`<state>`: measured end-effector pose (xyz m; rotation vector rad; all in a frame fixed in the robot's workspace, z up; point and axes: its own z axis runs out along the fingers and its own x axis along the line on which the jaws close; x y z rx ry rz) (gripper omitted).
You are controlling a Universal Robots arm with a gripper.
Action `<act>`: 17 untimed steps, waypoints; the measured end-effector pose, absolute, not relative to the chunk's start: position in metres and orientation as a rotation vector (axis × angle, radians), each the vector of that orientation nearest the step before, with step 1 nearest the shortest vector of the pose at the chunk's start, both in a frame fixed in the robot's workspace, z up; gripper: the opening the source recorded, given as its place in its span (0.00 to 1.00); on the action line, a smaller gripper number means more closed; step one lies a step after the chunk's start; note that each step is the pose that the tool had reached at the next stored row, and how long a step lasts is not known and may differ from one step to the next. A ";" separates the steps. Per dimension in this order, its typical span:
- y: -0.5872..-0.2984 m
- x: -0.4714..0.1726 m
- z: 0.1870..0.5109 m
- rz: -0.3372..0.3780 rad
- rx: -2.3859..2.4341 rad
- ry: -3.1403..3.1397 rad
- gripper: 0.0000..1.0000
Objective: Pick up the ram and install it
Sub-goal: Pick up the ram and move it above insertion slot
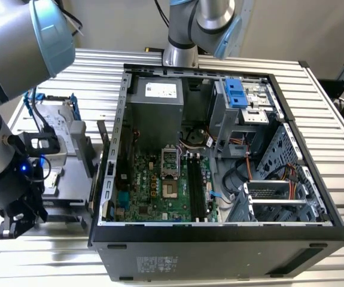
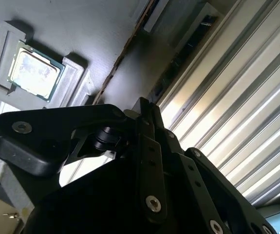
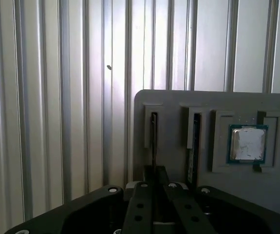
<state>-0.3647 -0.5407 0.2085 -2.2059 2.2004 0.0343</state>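
Observation:
Two rams stand on edge in slots of a grey holder block [image 3: 171, 100]. In the first wrist view one ram [image 3: 154, 131] is a thin dark line running into my gripper [image 3: 154, 171], and a second ram [image 3: 194, 146] sits one slot over. The second wrist view shows a ram's brownish edge [image 2: 125, 51] in the holder, a little beyond my gripper [image 2: 143, 105]. The fingers are shut on the end ram, with its thin edge between them. In the exterior view my gripper [image 1: 11, 230] hangs low at the exterior view's left, outside the open computer case [image 1: 219, 230]. The motherboard's long black slots [image 1: 195, 188] lie inside the case.
A small square silver chip [image 3: 247, 144] rests in a recess of the same holder, also seen in the second wrist view [image 2: 35, 68]. A silver drive in a blue-clipped frame [image 1: 58, 113] sits behind the arm. Everything stands on a ribbed metal table [image 1: 333, 119].

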 end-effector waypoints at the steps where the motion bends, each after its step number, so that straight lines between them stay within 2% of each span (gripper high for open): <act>1: -0.541 -0.365 0.210 0.034 -2.206 2.200 0.00; 17: -0.541 -0.365 0.228 0.033 -2.205 2.200 0.00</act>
